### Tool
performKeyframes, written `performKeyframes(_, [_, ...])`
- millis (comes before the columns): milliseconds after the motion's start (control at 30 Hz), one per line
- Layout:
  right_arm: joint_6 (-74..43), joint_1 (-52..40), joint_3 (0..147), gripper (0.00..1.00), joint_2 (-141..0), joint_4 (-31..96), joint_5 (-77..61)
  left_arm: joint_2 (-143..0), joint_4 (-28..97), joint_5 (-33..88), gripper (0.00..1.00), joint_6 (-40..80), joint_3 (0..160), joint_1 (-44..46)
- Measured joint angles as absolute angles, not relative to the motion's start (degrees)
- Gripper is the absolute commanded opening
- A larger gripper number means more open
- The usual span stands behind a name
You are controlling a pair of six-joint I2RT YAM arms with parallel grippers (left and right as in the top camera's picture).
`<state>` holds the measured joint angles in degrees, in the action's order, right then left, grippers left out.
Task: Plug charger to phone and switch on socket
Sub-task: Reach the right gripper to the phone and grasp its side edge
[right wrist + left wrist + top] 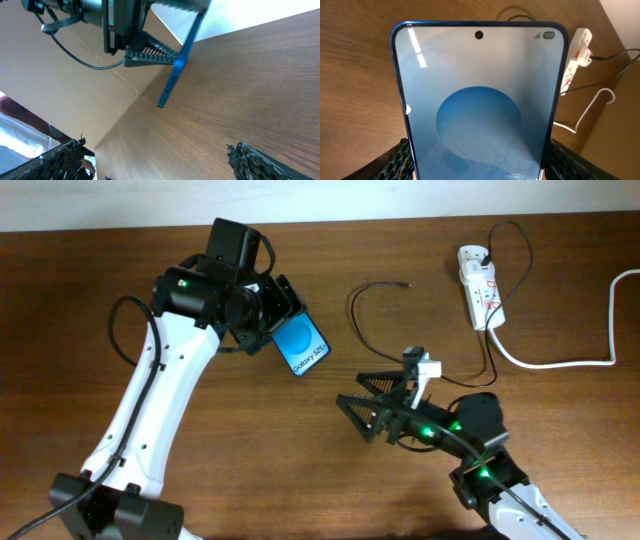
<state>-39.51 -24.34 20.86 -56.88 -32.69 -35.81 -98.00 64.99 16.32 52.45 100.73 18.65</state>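
Overhead: the counter [560, 450] has its far edge along the top of the frame, with a pale strip beyond it. Bare wood lies open left of the left arm and across the right foreground. The left pincer [278, 325] is clamped on the phone [302, 347], which is tilted with its blue screen facing up; "Galaxy S25" can be read on it. The right pincer [348, 385] stands just beside the phone, jaws wide apart, holding nothing, with a strip of bare wood between them. The charger [356, 315] loops behind that pincer. Its plug tip [405, 284] lies free on the wood, well apart from the phone. Its white adapter [470, 256] sits on the far end of the socket [484, 300], which carries red markings too small to read. A thick white cord [560, 363] runs from the socket to the right edge.

Left wrist: the phone fills the frame, with black ribbed fingers [395, 160] pressed against both long sides. A "100" badge and signal bars show at the screen's top right. The socket and cord lie beyond, to the right.

Right wrist: its own fingertips sit at the lower corners, far apart, with only bare wood between them. Ahead, the phone is seen edge-on, slanted, gripped near its upper part. Its lower corner is clear of the counter.
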Motion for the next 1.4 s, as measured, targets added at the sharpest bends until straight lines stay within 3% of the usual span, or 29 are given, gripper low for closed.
performKeyframes(133, [-40.14,-31.14,21.02,0.98,-62.65,-45.10,-25.76,-98.00,63.99,16.32,0.47,53.89,100.73,20.32])
performKeyframes(367, [-48.05,-32.69,21.56,0.98,-79.48,-64.95,-18.39,-98.00,63.96,16.32,0.48,54.06,100.73,22.70])
performKeyframes(567, [-51.22,-32.69,25.58,0.99,-83.00,-65.56,-17.80,-98.00,63.96,16.27,0.47,54.06,100.73,23.05])
performKeyframes(667, [-51.40,-32.71,27.97,0.86,-83.00,-64.95,-17.74,-98.00,63.96,16.21,0.47,54.06,100.73,23.05])
performKeyframes(1067, [-54.11,-37.85,28.25,0.82,-83.11,-58.72,-7.81,-98.00,63.09,16.08,0.47,54.08,100.73,23.05])
performKeyframes(1400, [-55.46,-37.98,28.25,0.51,-83.13,-58.35,-3.86,-98.00,63.02,13.74,0.48,54.30,100.73,25.58])
